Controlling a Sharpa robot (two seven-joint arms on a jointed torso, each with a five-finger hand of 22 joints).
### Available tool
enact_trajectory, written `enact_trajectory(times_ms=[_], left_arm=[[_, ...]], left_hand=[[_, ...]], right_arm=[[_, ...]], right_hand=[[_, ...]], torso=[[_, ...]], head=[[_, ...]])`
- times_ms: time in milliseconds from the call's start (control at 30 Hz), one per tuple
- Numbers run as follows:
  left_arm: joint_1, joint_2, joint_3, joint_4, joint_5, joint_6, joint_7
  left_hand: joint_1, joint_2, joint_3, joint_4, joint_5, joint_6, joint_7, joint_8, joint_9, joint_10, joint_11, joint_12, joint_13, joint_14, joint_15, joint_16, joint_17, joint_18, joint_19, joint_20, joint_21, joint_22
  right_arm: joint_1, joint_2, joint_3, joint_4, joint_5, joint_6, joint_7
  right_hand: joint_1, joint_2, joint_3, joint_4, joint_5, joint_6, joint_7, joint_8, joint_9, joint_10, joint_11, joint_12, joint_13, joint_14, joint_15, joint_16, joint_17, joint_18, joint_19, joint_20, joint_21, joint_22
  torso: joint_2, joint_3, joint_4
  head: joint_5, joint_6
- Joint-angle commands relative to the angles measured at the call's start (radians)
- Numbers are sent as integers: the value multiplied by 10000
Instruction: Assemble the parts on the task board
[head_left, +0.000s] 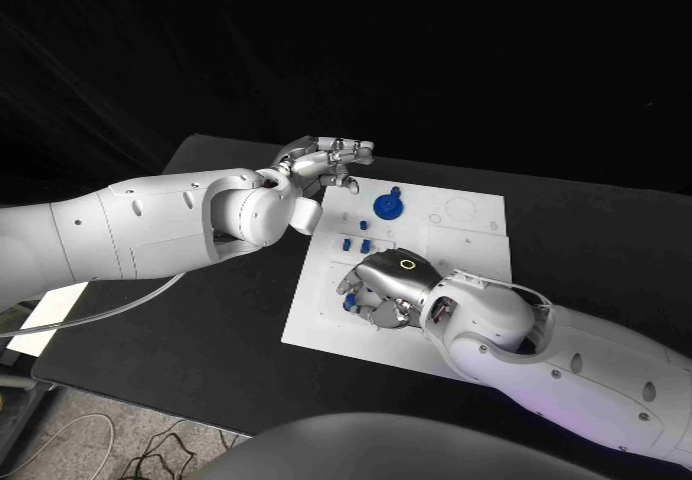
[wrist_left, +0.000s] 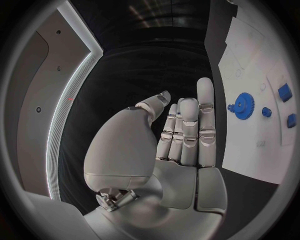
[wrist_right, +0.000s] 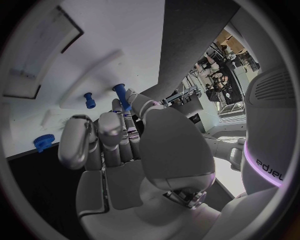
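The white board (head_left: 462, 235) lies in the middle of the black worktop (head_left: 606, 240), and several small blue parts are seen on it: a blue gear (head_left: 388, 206) near the far edge, a few small blue pieces (head_left: 356, 243) in the middle, and a blue peg (wrist_right: 121, 95) close to the right hand. The right hand (head_left: 387, 290) is held above the near part of the board with its fingers curled around the peg; from the right wrist view the peg appears to be pinched at the fingertips, although the contact is partly hidden. A second short blue peg (wrist_right: 89, 100) stands just beside it on the board. The left hand (head_left: 325, 160) is held above the far left corner of the board, its fingers straight and close together, and nothing is held in it. The parts are judged to be light, stiff plastic with smooth sides, so they could slip or tip easily if they are pressed unevenly. The peg is best taken by its shaft, near the upper end, so that the lower end is left free for the hole. The gear should be taken by its toothed rim from two opposite sides, because its flat face gives no hold.
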Motion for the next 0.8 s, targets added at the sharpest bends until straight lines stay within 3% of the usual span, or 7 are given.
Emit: enact_trajectory(times_ms=[33, 267, 633, 700, 800], left_arm=[[6, 1, 6, 32, -52, 201, 43], [7, 4, 6, 28, -52, 215, 28], [6, 9, 6, 12, -53, 217, 22], [6, 5, 6, 9, -53, 218, 21], [6, -24, 6, 11, -53, 218, 15]], left_hand=[[20, 109, -69, 2, 28, -67, -13, 11, -8, -53, -5, 57, 13, -80, -17, 6, -11, 104, -34, 45, -50, -17], [24, 111, -76, -5, 27, -76, -9, 18, -6, -77, 0, 81, 17, -92, -14, 3, -30, 104, -36, 48, -56, -18], [25, 112, -77, -6, 27, -77, -8, 19, -6, -82, 1, 86, 17, -94, -14, 3, -33, 104, -36, 49, -57, -18], [25, 112, -77, -6, 27, -77, -8, 19, -6, -82, 1, 86, 17, -94, -14, 3, -33, 104, -36, 49, -57, -18], [25, 112, -77, -6, 27, -77, -8, 19, -6, -82, 1, 86, 17, -94, -14, 3, -33, 104, -36, 49, -57, -18]], right_arm=[[-10, 29, -5, -30, -7, -52, 185], [-9, 28, -11, -44, -5, -298, 259], [-9, -325, -6, 194, 22, -1380, 375], [3, -562, 31, 380, 95, -1636, 410], [83, -1169, 214, 849, 474, -2096, 477]], right_hand=[[-153, -38, -84, -9, -60, -251, 12, -37, -50, -113, -17, -16, 0, -51, -4, -32, -41, 139, -56, 6, -45, -57], [-182, -49, -127, -13, -59, -329, -2, -29, -63, -153, -26, -7, 4, -45, -9, -30, -42, 143, -60, 6, -57, -70], [-308, -85, -299, 12, -45, -303, 26, 14, -45, -293, 0, 5, 9, -36, 2, -78, -129, 159, -80, 9, -121, -166], [-398, -134, -449, 39, -23, -260, 43, 30, -31, -334, 14, 34, 19, -44, 18, -121, -194, 163, -91, 26, -153, -210], [-517, -197, -754, 88, 76, -212, 96, 31, -16, -312, 41, 128, 47, -36, 34, -159, -264, 169, -91, 53, -189, -255]], torso=[[-1, 4, 7], [-11, 9, -3], [-22, 8, -9], [-24, 1, -8], [-24, -2, -28]], head=[[7, 1], [2, 1], [-70, 1], [-113, 1], [-210, 23]])
